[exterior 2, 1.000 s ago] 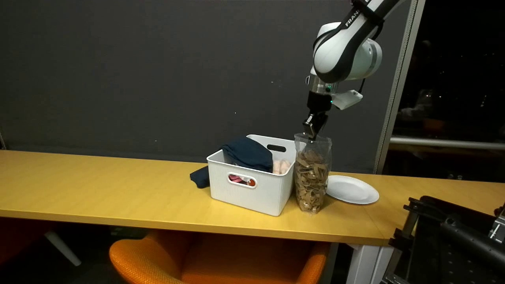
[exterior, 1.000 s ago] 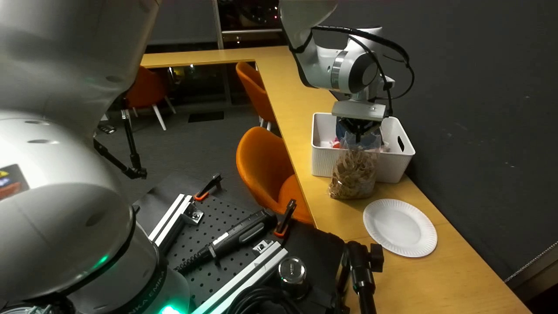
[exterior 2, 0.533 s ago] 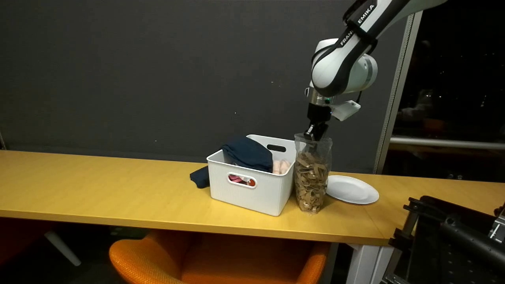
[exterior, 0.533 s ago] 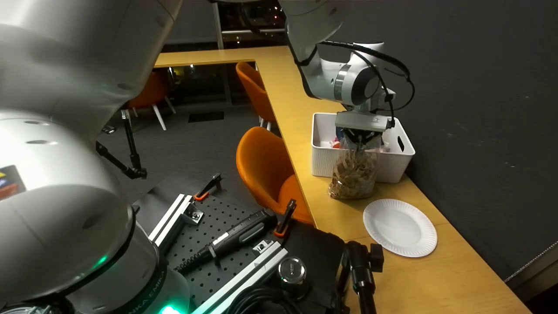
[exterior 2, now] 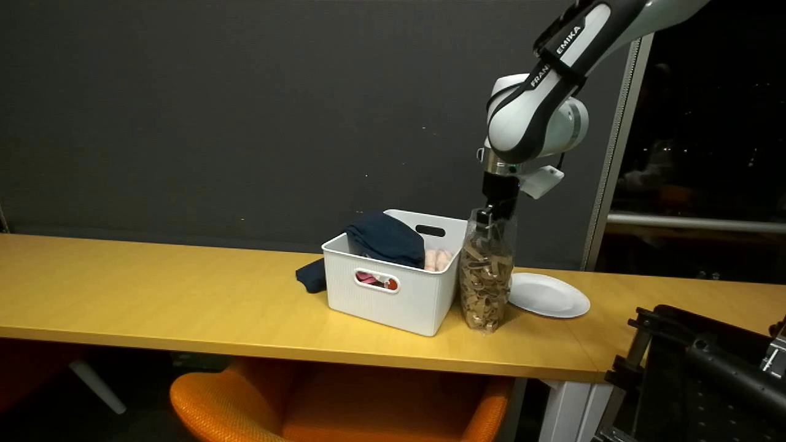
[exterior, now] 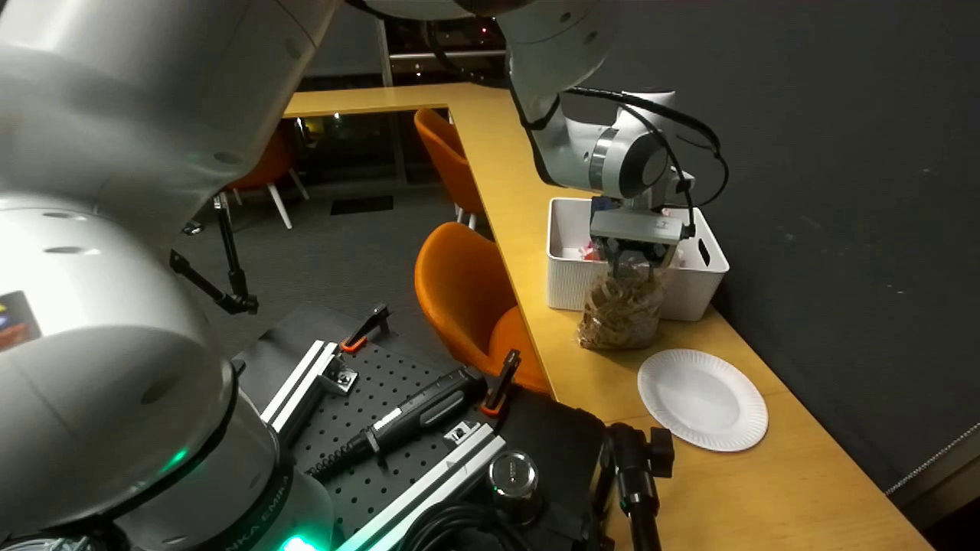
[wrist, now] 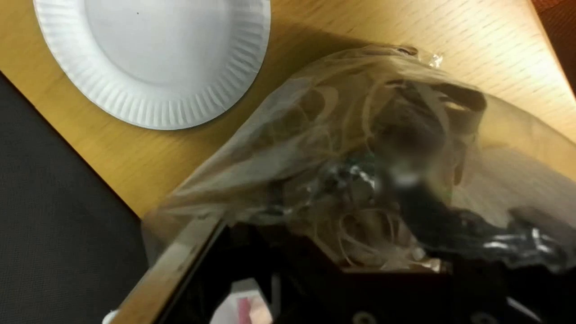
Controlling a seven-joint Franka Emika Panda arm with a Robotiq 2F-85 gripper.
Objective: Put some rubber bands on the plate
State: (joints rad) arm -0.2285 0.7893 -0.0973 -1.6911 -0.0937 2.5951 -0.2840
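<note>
Gripper [exterior: 634,269]: right of centre in the frame, pointing down inside the mouth of the clear plastic bag [exterior 2: 486,279]. Fingers appear spread, with nothing seen pinched between them; film veils the tips in the wrist view, so the exact gap is unconfirmed.

Bag: upright on the wooden table [exterior 2: 184,294], right of centre in both exterior views; film rises around the fingers.

Rubber bands [exterior: 620,317]: tan, a loose mass filling the lower part of the bag. Some loops show through the film near the centre of the wrist view.

Paper plate [exterior: 703,399]: white, fluted rim, flat on the table; lower right in an exterior view, upper left in the wrist view. Near the bag, a strip of table between. No rubber bands seen on it.

White basket [exterior 2: 381,307]: just beside the bag, holding a dark blue cloth [exterior 2: 387,239]. Contact with the bag cannot be determined.

Step in hand: judged to be entry into the bag for a grasp; transfer not yet done.

Next move: likely calls for lowering into the bands, closing on a small clump without catching film, then lifting straight out before crossing to the plate. Pinched film could drag or topple the bag.
</note>
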